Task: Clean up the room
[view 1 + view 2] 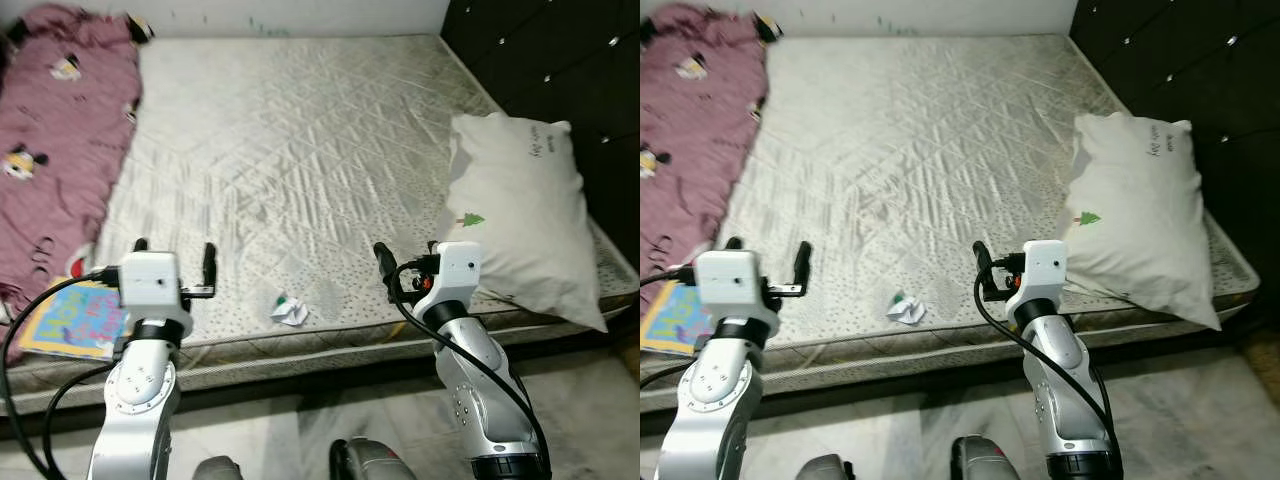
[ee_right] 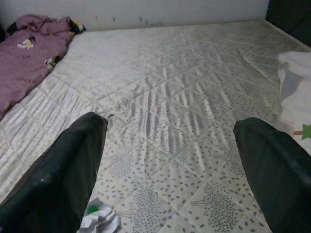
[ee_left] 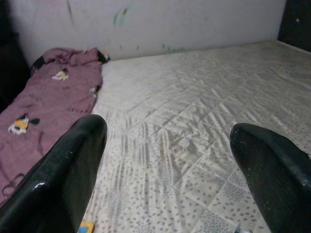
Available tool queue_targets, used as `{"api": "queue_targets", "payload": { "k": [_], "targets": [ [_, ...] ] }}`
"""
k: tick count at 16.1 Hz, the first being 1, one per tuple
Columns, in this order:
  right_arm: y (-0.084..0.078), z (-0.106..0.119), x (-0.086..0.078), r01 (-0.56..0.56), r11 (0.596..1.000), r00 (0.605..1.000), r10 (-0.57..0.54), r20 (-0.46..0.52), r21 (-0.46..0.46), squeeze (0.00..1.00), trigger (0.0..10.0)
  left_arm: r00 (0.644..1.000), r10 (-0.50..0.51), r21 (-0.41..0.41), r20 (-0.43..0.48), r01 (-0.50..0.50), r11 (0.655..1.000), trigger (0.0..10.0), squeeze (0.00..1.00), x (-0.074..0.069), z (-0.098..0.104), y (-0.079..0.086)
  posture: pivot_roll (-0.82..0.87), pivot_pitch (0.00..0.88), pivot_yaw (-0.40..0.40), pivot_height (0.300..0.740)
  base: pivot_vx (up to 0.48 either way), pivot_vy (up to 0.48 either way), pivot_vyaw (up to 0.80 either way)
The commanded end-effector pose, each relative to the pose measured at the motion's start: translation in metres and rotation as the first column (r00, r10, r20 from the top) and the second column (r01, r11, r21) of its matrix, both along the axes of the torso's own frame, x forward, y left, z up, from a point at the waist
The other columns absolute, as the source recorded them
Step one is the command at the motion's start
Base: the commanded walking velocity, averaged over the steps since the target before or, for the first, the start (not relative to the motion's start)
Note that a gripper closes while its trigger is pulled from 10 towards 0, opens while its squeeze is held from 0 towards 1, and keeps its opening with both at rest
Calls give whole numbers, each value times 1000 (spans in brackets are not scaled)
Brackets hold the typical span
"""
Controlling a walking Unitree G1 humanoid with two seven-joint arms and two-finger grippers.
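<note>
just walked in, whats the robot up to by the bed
The robot stands at the near edge of the bare mattress with both arms raised and nothing held. The left gripper and right gripper are both open. A crumpled paper lies on the mattress edge between them. A pillow sits to the right, a maroon blanket and a colourful book to the left.
</note>
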State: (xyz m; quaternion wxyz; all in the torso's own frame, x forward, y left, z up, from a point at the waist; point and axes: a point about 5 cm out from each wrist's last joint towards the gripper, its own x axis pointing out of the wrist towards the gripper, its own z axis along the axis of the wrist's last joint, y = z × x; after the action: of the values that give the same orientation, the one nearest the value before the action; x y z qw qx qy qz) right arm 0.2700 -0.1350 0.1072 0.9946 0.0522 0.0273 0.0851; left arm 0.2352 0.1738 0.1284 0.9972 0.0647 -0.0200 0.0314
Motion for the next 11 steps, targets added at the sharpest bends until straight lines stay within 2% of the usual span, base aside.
{"api": "queue_targets", "payload": {
  "k": [1, 5, 9, 11],
  "targets": [
    [-3, -1, 1, 30, 1000, 1000, -30, 5, 3, 0, 10000, 1000, -12, 22, -18, 12, 1000, 10000, 0, 1, -4, 1, -19, 54, 21, 740, 0, 0, 0],
    [0, -2, -3, 40, 999, 999, -40, 13, 8, 0, 10000, 999, -41, 37, -24, 42, 998, 10000, 0, 6, -6, 1, -22, 58, 25, 740, 0, 0, 0],
    [2, -4, -5, 28, 1000, 1000, -28, 3, 12, 0, 10000, 999, -42, 36, -19, 42, 998, 10000, 0, 4, -5, 0, -9, 76, 11, 740, 0, 0, 777],
    [2, -4, -5, 34, 999, 999, -34, -5, 28, 0, 10000, 999, -37, 29, -26, 38, 999, 10000, 0, 2, -5, 2, 5, 90, 6, 740, 0, 0, 0]
  ]
}}
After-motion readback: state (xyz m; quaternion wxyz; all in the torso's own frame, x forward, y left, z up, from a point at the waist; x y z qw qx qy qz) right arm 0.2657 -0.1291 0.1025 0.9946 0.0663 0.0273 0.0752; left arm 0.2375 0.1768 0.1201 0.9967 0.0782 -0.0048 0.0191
